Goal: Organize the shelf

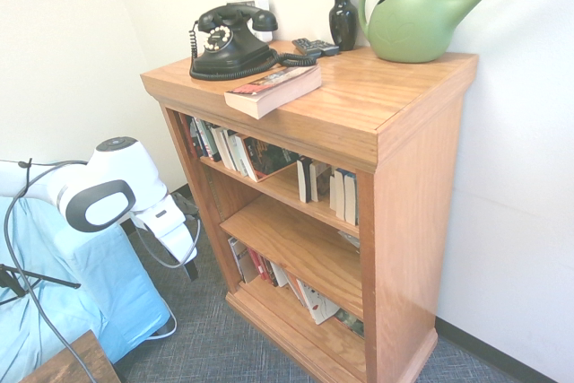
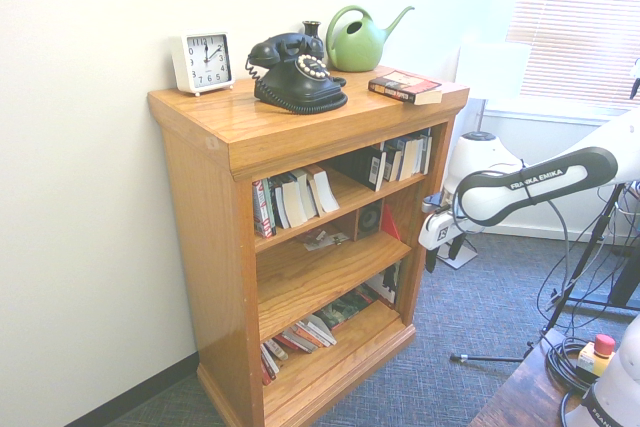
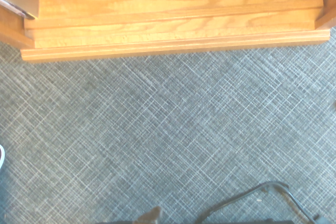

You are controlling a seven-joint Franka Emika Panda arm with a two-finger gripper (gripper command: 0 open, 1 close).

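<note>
The shelf [image 1: 408, 159] is an orange-brown bookcase with three tiers, standing against a white wall. On its top lies a book [image 1: 273, 89] beside a black dial telephone [image 1: 231, 42]. Leaning books [image 1: 233, 150] fill the top tier, and more books [image 2: 300, 337] lie slumped on the bottom tier. My gripper [image 1: 189, 262] hangs low in front of the shelf's corner, pointing at the floor, open and holding nothing; it also shows in the second exterior view [image 2: 431, 255]. The wrist view looks down on the shelf's base [image 3: 173, 30] and grey carpet [image 3: 157, 129].
A green watering can [image 1: 413, 20], a black vase [image 1: 343, 17], a remote [image 1: 316, 46] and a white clock [image 2: 203, 61] share the shelf top. A blue-covered object [image 1: 99, 293] sits behind the arm. A dark wooden table corner [image 2: 520, 397] juts in nearby.
</note>
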